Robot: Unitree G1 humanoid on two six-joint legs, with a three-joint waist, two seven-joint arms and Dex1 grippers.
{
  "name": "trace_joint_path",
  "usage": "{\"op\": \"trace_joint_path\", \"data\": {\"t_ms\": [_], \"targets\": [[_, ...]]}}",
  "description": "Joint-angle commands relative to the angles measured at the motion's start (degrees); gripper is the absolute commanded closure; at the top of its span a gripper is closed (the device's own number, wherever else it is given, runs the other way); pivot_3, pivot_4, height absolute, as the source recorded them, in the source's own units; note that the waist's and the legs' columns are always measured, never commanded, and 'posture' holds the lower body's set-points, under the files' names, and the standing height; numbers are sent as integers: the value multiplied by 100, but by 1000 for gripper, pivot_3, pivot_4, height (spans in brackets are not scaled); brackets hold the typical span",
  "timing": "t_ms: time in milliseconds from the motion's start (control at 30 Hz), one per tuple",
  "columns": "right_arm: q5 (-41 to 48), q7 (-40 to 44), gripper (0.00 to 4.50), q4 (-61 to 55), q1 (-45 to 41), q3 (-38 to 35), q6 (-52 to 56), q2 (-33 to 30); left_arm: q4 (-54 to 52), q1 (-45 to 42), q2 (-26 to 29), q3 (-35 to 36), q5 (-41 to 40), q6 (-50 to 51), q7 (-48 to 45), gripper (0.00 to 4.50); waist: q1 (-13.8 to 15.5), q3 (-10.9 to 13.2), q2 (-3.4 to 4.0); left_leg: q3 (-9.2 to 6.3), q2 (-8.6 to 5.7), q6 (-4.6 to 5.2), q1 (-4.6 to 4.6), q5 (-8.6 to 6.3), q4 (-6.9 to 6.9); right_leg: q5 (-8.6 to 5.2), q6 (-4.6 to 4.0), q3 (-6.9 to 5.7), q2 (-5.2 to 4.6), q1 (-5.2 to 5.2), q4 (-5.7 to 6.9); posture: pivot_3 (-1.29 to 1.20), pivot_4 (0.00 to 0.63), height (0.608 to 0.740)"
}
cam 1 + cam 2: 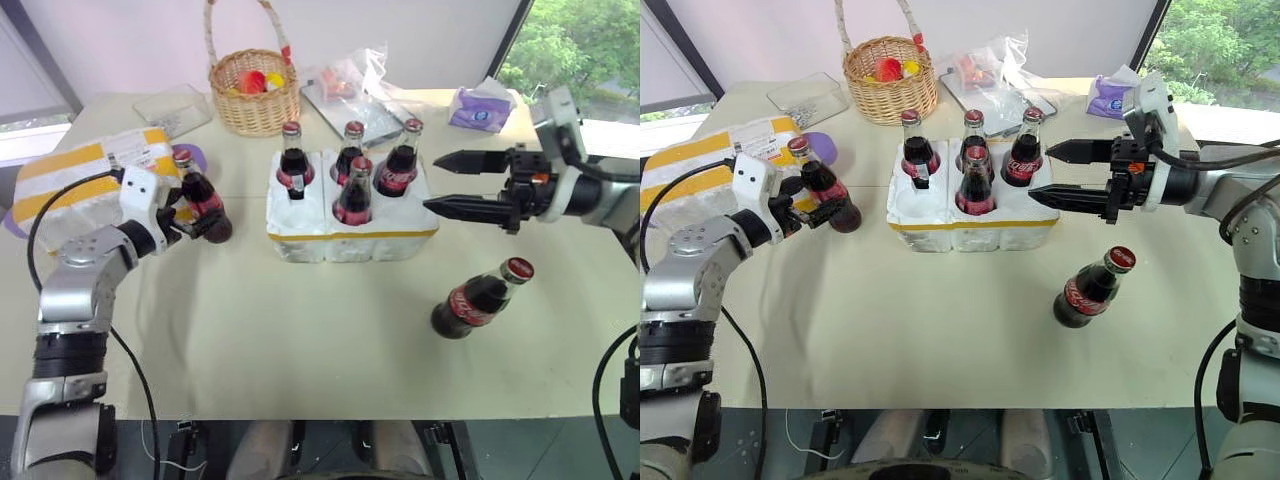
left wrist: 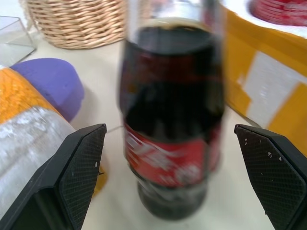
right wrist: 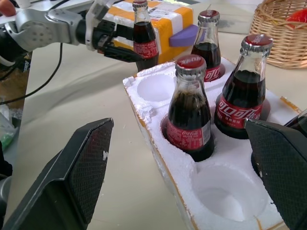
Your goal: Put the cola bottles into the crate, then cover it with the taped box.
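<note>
Four of the cola bottles stand upright in the crate (image 1: 352, 236), which sits in the middle of the table (image 1: 300, 350): three in the far row, at the left (image 1: 292, 156), middle (image 1: 351, 146) and right (image 1: 402, 160) holes, and one (image 1: 354, 194) in the middle hole of the near row. The two near corner holes are without a bottle — the right wrist view shows them as white round pits. A yellow tape strip runs along the near rim of the crate.

A fifth bottle (image 1: 201, 194) stands on the table to the left of the crate, well apart from it and just beside the taped box (image 1: 70, 185). The left gripper (image 1: 203, 222) has its two black fingers spread wide, one on each side of the lower part of this bottle; in the left wrist view there is clear space between each finger and the glass, so it is not grasping. A sixth bottle (image 1: 480, 298) stands upright on the table, near the right front of the crate.

The right gripper (image 1: 445, 183) hangs above the table just to the right of the crate, fingers wide apart and holding nothing.

Behind the crate stand a wicker basket (image 1: 254, 92), a clear plastic bag (image 1: 350, 80) and a purple tissue pack (image 1: 480, 108).
</note>
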Motion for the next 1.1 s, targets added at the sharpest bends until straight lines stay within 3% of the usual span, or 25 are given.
{"op": "trace_joint_path", "data": {"t_ms": [33,133,200,300,533,800,1100], "targets": [[120,-45,0,-214,14,-249,-14,-57,273,-271,-53,-49,95,-228,-87,25,-1,0,0,0,0,0,0,0,0,0,0,-1,1,0,0,0,150,740],[147,-97,0,-237,35,-270,5,-54,469,-393,-87,-73,133,-308,-164,25,-13,0,0,0,0,0,0,0,0,0,1,-2,1,-1,0,0,150,740],[177,-143,0,-255,44,-297,29,-43,503,-403,-95,-59,100,-379,-260,547,-13,0,0,0,0,0,0,0,0,0,1,-2,1,-2,1,0,150,740],[221,-203,0,-304,130,-352,67,-47,401,-392,-46,56,-73,-235,-384,1708,-6,0,0,0,0,0,0,0,-1,0,1,-1,0,-2,1,0,150,740],[324,-346,0,-401,321,-499,140,-65,-46,-553,382,520,-846,615,-885,1669,-9,4,-6,0,0,3,-7,-1,0,1,1,0,0,-7,0,0,150,740],[400,-511,0,-530,543,-625,150,-41,-280,-1843,799,1010,-2571,2307,-1564,1669,-8,23,-39,-7,0,-2,-77,4,29,18,10,-6,4,-59,8,0,150,740],[502,-738,0,-772,859,-878,197,-61,-272,-2459,239,-40,-2148,1976,-1735,1669,-8,22,-38,0,-6,-27,-79,21,31,22,15,-6,2,-64,16,0,150,740]]}}
